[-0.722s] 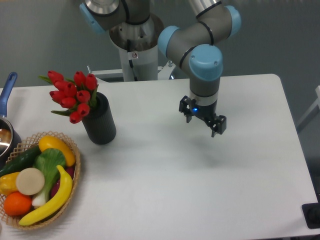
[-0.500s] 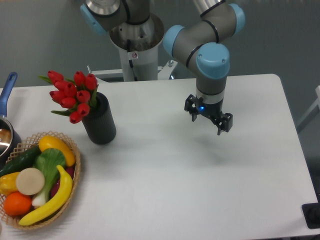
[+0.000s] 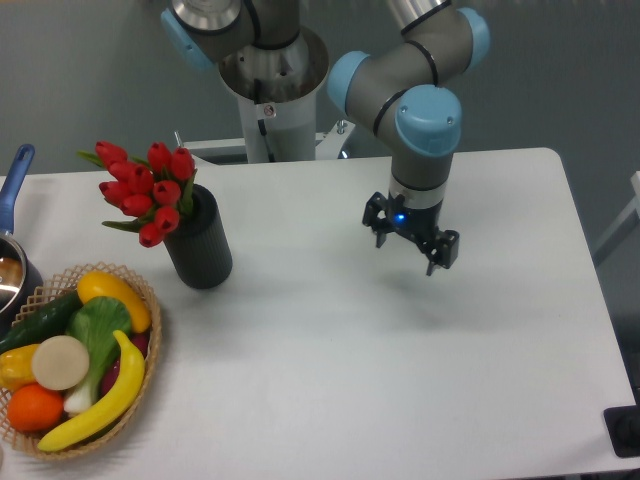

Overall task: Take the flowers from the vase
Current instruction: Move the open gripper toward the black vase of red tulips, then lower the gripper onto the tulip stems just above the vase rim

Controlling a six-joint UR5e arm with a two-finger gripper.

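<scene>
A bunch of red tulip flowers [image 3: 145, 190] with green leaves stands in the black ribbed vase [image 3: 200, 246] at the left of the white table. The flowers lean to the left over the vase's mouth. My gripper [image 3: 410, 238] hangs over the middle right of the table, well to the right of the vase. Its fingers are spread apart and nothing is between them.
A wicker basket [image 3: 150, 340] with fruit and vegetables sits at the front left, just below the vase. A pot with a blue handle [image 3: 14, 180] is at the left edge. The robot's base column [image 3: 272, 95] stands behind the table.
The gripper moved to the right and then came back slightly to the left. The flowers and the vase have not moved.
</scene>
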